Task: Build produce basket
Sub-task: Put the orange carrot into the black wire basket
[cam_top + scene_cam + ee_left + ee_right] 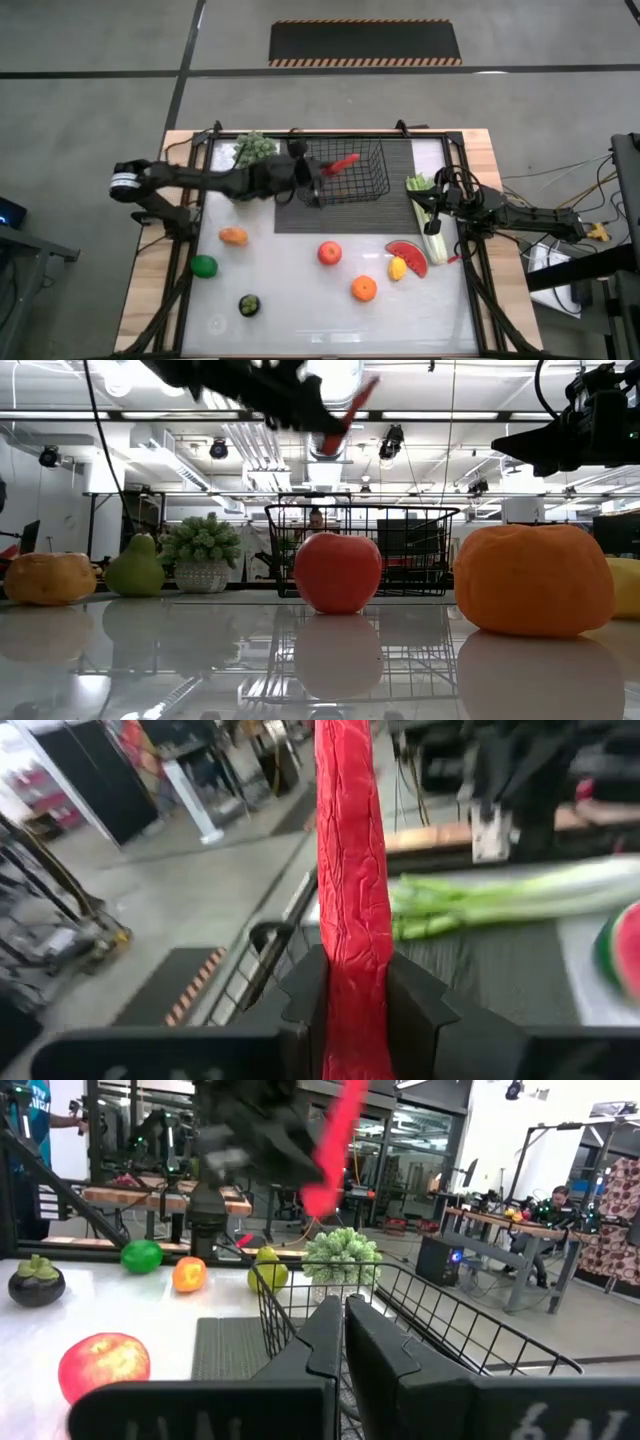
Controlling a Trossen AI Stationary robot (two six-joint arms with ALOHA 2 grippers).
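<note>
Tabletop (300,310) is glossy white, mirror-like; the red apple (337,572) and orange (535,579) reflect in it. Table edges (150,250) are bare light wood. Basket (350,172) is thin black metal wire. Mat (300,215) under it is dark, matt, ribbed. Red chili (350,890) is wrinkled with a plastic sheen.

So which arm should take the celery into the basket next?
Probably right: the right gripper waits, shut and empty, beside the celery at the table's right. The left gripper is busy, clamping a long red item over the basket.
</note>
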